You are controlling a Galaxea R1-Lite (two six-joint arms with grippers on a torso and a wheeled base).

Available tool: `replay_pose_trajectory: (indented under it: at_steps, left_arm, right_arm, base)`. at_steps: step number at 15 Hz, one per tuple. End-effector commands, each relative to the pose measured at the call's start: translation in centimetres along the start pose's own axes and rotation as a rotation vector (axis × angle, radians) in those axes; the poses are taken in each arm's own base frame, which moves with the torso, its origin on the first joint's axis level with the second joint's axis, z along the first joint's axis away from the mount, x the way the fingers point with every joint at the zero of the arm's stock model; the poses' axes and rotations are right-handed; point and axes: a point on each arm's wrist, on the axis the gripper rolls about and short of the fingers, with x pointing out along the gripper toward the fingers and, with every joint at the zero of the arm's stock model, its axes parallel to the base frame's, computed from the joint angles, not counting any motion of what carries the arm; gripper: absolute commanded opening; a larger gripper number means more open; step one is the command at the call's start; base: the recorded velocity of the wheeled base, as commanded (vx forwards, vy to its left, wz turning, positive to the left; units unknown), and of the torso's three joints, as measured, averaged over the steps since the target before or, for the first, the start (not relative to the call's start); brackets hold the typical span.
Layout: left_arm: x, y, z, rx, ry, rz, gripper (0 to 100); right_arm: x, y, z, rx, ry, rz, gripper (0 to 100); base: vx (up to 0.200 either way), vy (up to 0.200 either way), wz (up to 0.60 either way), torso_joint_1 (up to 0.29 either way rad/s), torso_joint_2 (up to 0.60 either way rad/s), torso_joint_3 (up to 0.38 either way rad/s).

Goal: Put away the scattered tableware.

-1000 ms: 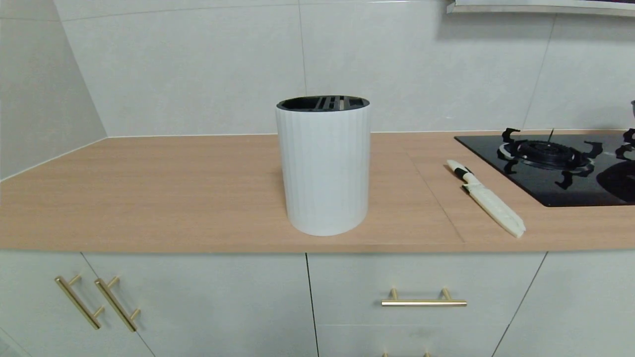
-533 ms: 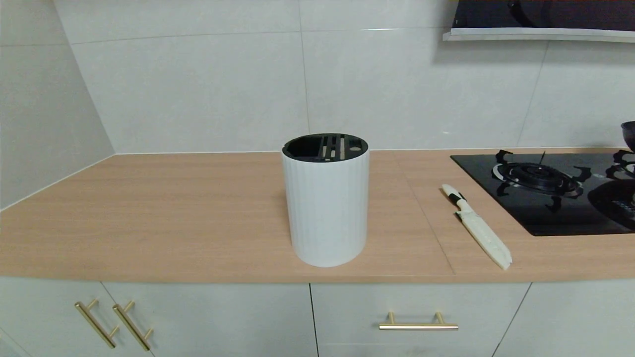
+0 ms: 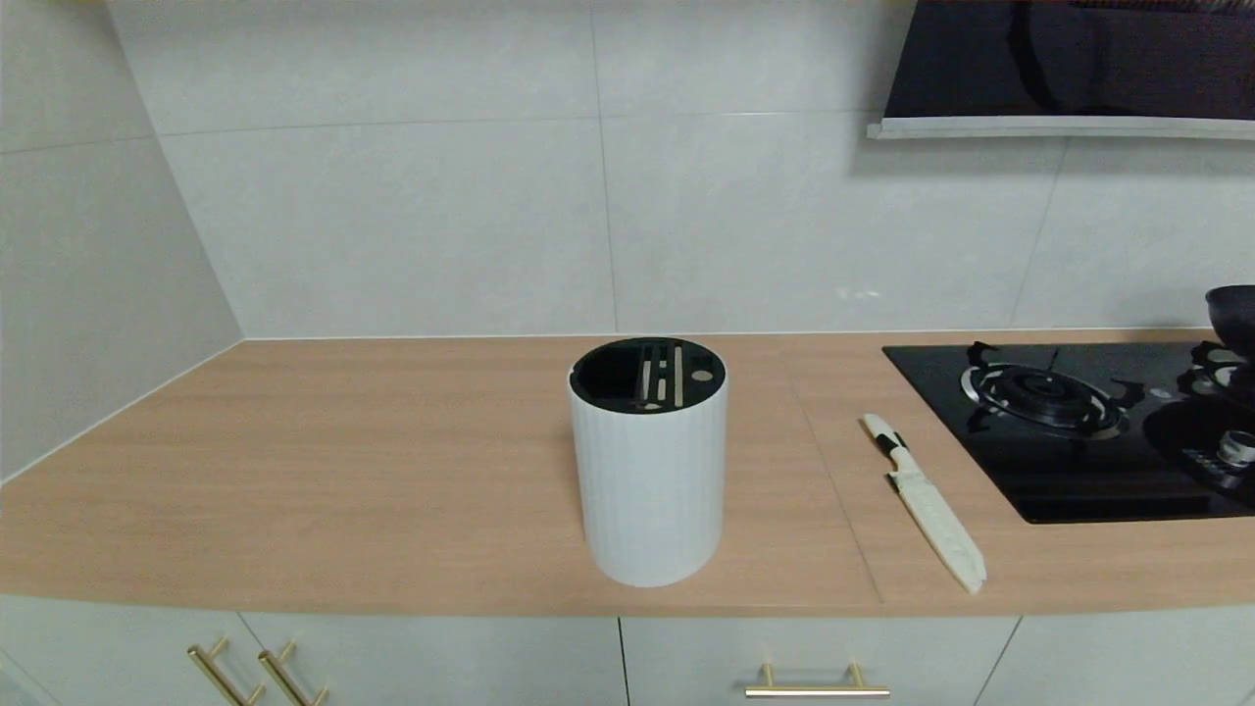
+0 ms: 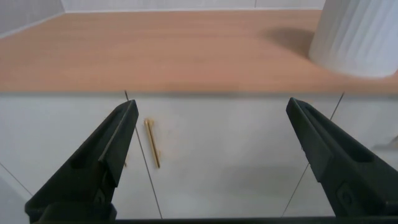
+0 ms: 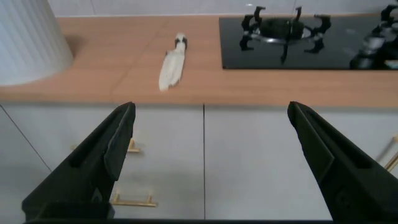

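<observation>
A white ribbed knife holder (image 3: 650,471) with a black slotted top stands near the front edge of the wooden counter (image 3: 343,471). A white knife (image 3: 926,504) with a black band on its handle lies flat on the counter to the holder's right, beside the stove. The holder's base (image 4: 359,34) appears in the left wrist view, and the knife (image 5: 172,63) in the right wrist view. My left gripper (image 4: 211,124) is open, below the counter edge in front of the cabinet. My right gripper (image 5: 211,124) is open too, level with the cabinet fronts, short of the knife.
A black gas stove (image 3: 1079,422) fills the counter's right end, with a dark pot (image 3: 1233,309) at the far edge. A range hood (image 3: 1059,69) hangs above. White cabinet doors with gold handles (image 3: 816,688) lie below the counter. Tiled walls bound the back and left.
The head camera has risen, so the whole scene sits lower in the picture and the holder's top is seen more from above. The holder and knife have not moved.
</observation>
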Motion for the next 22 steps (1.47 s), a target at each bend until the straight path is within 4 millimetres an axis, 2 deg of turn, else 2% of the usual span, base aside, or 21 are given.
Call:
replay_pose_trajectory:
  at_steps: [1, 9, 15, 22]
  left_arm:
    - [0.0, 0.0, 0.0, 0.0, -0.001, 0.001, 100]
    - [0.0, 0.0, 0.0, 0.0, -0.001, 0.001, 100]
    - [0.0, 0.0, -0.02, 0.0, 0.001, 0.001, 100]
    - [0.0, 0.0, 0.0, 0.0, -0.001, 0.002, 100]
  right_arm:
    - [0.01, 0.0, 0.01, 0.0, 0.0, 0.0, 100]
    - [0.01, 0.0, 0.01, 0.0, 0.0, 0.0, 100]
    - [0.01, 0.0, 0.01, 0.0, 0.0, 0.0, 100]
    - [0.01, 0.0, 0.0, -0.007, 0.002, 0.0, 100]
  base:
    - [0.0, 0.0, 0.0, 0.251, -0.55, -0.3]
    - [0.0, 0.0, 0.0, 0.268, -0.57, -0.305]
    - [0.0, 0.0, 0.0, 0.198, -0.4, -0.218]
    - [0.0, 0.0, 0.0, 0.012, -0.03, -0.016]
